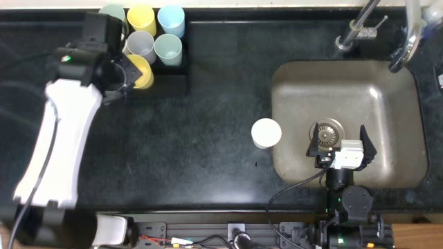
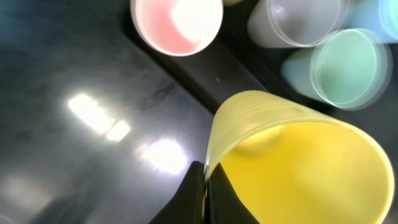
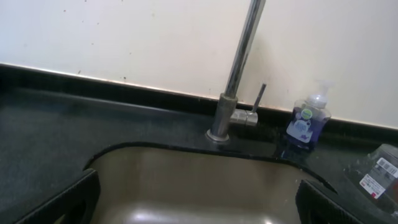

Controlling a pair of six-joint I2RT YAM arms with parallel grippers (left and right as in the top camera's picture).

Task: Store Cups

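One yellow cup (image 2: pixel 298 168) was clamped at its lip by the left gripper (image 2: pixel 204 190), the jaws closed on the thin wall. In the top view it sat in the upper left of the frame, at the near edge of the black rack (image 1: pixel 169 81). Holding it by the lip probably left the body free to go down into an open slot without the fingers fouling its neighbours. The cup was tilted, with its mouth turned toward the wrist camera. It looked like smooth, slightly translucent plastic, brighter inside, with faint ridges below the rim.

Several cups already stood in the rack with their mouths up: a pink cup (image 2: pixel 177 22), a clear grey cup (image 2: pixel 298 22) and a mint cup (image 2: pixel 348 68), the last two just beside the held one.

A white cup (image 1: pixel 266 133) stood alone on the dark counter near the middle of the top view, just left of the sink (image 1: pixel 387 90), seemingly waiting to be stored. The right gripper (image 1: pixel 339 142) hung over the sink basin at lower right, jaws spread wide and holding nothing. It was likely parked there to stay out of the left arm's way.
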